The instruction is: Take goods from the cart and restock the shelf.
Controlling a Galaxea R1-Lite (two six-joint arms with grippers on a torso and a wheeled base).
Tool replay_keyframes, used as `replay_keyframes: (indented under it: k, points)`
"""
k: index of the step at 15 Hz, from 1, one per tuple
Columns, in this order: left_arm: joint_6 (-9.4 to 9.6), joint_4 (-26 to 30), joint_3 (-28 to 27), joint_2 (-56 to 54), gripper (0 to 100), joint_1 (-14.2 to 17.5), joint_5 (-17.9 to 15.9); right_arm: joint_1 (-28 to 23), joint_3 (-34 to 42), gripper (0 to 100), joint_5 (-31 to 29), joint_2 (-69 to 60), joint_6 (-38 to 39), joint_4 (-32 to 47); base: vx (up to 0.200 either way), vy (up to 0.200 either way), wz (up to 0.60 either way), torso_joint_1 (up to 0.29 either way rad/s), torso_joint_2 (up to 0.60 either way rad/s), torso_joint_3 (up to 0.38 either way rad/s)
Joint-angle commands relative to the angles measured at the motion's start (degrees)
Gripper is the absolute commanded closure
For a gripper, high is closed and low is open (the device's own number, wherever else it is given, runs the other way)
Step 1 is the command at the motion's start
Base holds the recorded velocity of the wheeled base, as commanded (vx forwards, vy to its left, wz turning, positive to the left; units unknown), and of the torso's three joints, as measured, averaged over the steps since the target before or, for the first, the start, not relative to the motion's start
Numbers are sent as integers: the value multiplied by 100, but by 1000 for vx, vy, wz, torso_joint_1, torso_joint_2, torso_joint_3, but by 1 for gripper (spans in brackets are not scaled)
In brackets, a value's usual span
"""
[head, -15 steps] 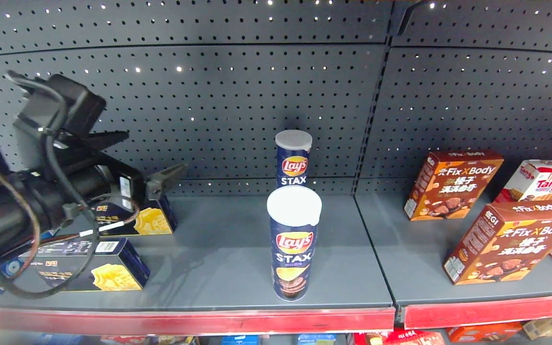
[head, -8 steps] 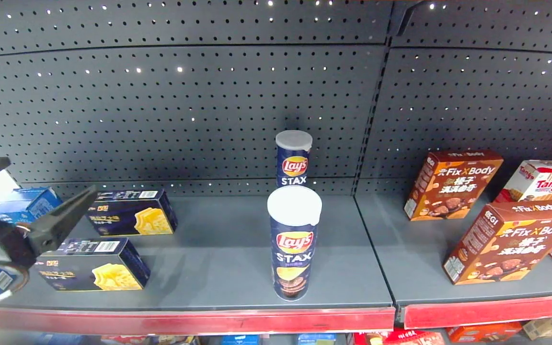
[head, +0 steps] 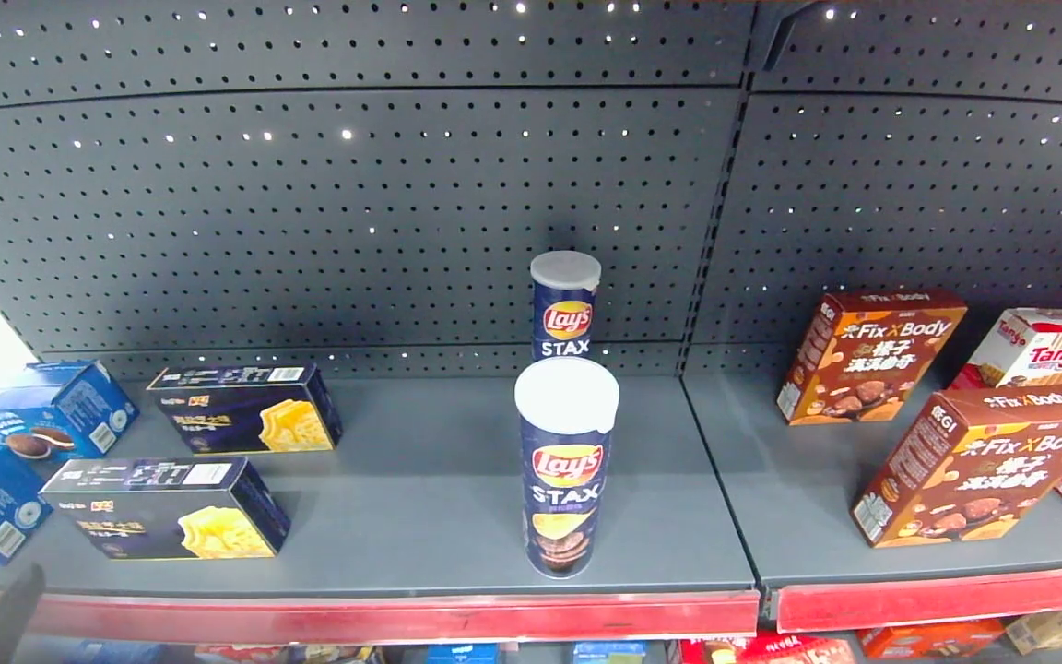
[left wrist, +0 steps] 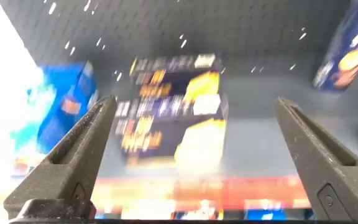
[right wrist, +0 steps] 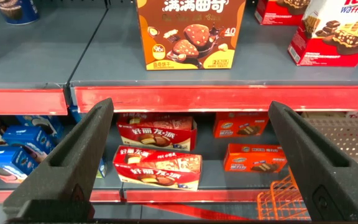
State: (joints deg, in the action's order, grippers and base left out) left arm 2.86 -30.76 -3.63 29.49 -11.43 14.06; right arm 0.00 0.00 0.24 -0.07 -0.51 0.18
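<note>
L gripper (left wrist: 196, 99) hung w/ jaws spread wide, nothing btwn them, facing the dark boxes (left wrist: 173, 118) on the shelf (head: 420, 498). In head view one L fingertip (head: 1, 609) sat low at the shelf's front-left end, by the red lip (head: 356, 616). R gripper (right wrist: 191, 102) also gaped, empty, held low in front of the lip and aimed at the lower tiers w/ red boxes (right wrist: 157, 168). Key relation: an orange wire frame, prob. the cart (right wrist: 284, 199), lay low and close to R gripper, under shelf lvl. So R arm looked nearer for the next pick, while L was pointed at the shelf instead. Cart contents couldn't be made out, so the next item's long axis was unknown; the approach would prob. need to go down into the wire. On the shelf, two cans (head: 566, 470) stood upright mid-bay, one behind the other, dark blue w/ pale lids. The dark boxes lay flat at left, long axis along the shelf, one behind the other. Blue boxes (head: 42, 415) sat at the far-left end, and brown boxes (head: 973, 461) stood tilted in the right bay. Bare shelf either side of the cans looked like the likely restock slots.
</note>
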Motion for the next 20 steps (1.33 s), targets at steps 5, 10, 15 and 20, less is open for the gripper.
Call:
replay_keyframes:
  k: [5,10,15,20]
  points:
    - [-383,984,363,-1209,0,845,-913,0,0,0,2,7,-2,-1,0,0,0,0,0,0]
    - [-418,2531,363,-1938,0,1143,-1291,0,0,0,2,7,-2,-1,0,0,0,0,0,0]
    - [-278,3067,363,-2562,0,1267,-1291,0,0,0,2,7,-2,-1,0,0,0,0,0,0]
    - [-295,3067,363,-2949,0,1143,-1335,0,0,0,2,7,-2,-1,0,0,0,0,0,0]
